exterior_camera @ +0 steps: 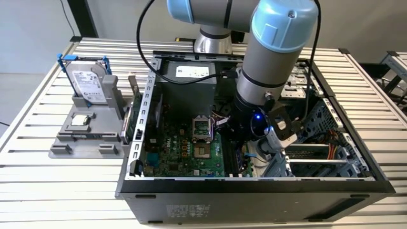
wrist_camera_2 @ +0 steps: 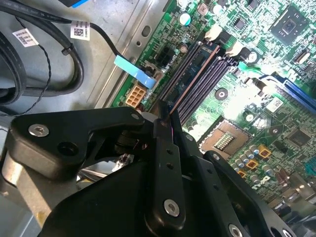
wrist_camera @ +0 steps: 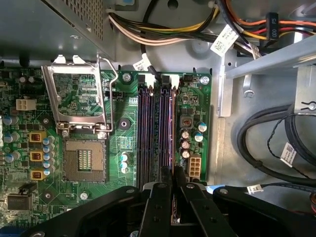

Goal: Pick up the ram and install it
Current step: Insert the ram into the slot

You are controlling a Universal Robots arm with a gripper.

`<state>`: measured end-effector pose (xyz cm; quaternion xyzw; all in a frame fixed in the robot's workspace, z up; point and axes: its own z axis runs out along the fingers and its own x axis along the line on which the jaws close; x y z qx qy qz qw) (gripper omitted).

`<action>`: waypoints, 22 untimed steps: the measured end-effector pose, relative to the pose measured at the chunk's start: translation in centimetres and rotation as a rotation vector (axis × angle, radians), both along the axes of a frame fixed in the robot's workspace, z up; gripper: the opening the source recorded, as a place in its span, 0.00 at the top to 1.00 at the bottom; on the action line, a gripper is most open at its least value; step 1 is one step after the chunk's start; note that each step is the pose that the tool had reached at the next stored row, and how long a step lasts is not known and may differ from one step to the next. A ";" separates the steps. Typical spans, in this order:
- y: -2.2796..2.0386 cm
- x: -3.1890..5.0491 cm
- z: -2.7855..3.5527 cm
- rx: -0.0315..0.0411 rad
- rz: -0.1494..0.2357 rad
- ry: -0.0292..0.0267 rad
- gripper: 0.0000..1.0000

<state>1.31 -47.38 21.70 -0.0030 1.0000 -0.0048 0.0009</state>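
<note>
End effector (wrist_camera: 172, 195) pinched shut on the ram (wrist_camera: 172, 178), held edge-on, its long axis lined up with the slots (wrist_camera: 155, 131) directly ahead of the fingertips.

The motherboard (wrist_camera: 131, 143) is bright green, with long black slots (wrist_camera: 155, 128) in its middle. The gripper (wrist_camera: 172, 190) at the lower edge is matt black with silver screws. In the exterior view, the arm (exterior_camera: 273, 57) is grey with pale blue caps, the computer case (exterior_camera: 254, 195) is black, and the hard drive (exterior_camera: 89, 81) at upper left is silver in a blue frame.
</note>
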 end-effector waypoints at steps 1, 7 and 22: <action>0.00 0.00 0.00 -0.0002 0.000 0.0001 1.00; 0.00 0.00 -0.05 -0.0003 -0.022 0.0001 1.00; 0.08 0.00 -0.28 -0.0040 -0.060 0.0001 1.00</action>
